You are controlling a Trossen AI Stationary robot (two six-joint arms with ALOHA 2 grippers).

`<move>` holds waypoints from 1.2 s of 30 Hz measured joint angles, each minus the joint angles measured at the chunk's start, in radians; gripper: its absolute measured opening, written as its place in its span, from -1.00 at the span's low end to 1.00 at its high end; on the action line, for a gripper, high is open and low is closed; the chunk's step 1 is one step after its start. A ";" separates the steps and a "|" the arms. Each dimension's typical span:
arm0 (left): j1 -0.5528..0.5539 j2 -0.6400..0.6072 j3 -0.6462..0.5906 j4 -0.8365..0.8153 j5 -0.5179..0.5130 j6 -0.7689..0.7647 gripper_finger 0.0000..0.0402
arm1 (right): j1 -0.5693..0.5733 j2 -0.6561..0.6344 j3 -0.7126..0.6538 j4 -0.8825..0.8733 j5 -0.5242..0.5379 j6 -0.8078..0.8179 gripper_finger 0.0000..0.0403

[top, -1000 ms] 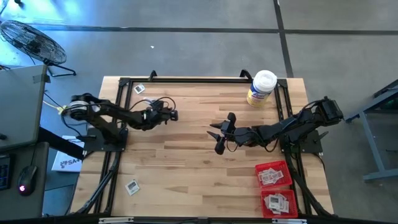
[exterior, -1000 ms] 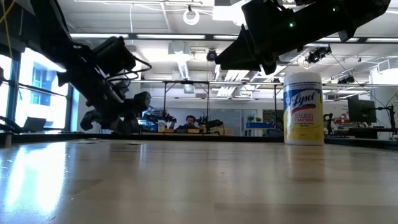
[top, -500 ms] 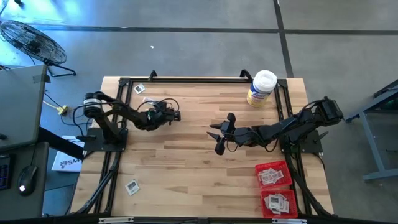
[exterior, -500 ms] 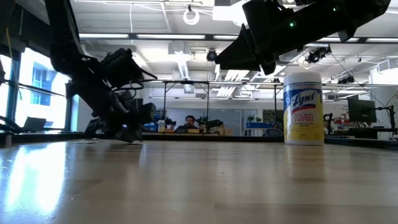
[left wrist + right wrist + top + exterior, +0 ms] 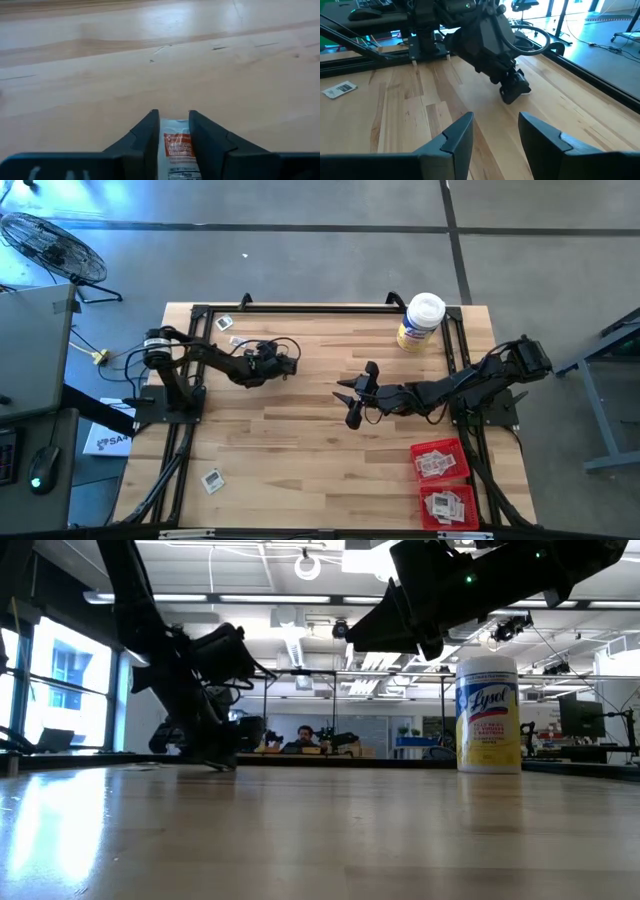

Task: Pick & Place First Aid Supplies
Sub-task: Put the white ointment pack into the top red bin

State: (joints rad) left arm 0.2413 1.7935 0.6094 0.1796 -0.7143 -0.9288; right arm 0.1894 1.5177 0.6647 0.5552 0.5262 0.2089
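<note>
**Left claw on a packet, trays far across**

Wooden tabletop (image 5: 300, 450) fills my high view, with two red trays (image 5: 440, 480) at its right front corner. My right claw (image 5: 352, 394) waits mid-table, fingers part open. My left claw (image 5: 287, 364) sits low near the back left, closing around a first aid packet (image 5: 177, 152). Two loose packets (image 5: 212, 479) lie close together, another well apart. I judge a clean lift needs a firm, level grip before carrying toward the trays.

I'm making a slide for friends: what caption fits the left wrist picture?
Left gripper, low over the pale wooden table, closing around a small white first aid packet with orange print.
</note>
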 joint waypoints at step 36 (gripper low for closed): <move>-0.378 -0.205 -0.007 0.275 -0.101 0.222 -1.00 | -0.030 0.241 0.003 0.203 -0.060 0.370 -0.06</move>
State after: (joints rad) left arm -0.1371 1.5883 0.6022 0.4550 -0.8153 -0.7072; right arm 0.1589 1.7590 0.6674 0.7587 0.4660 0.5793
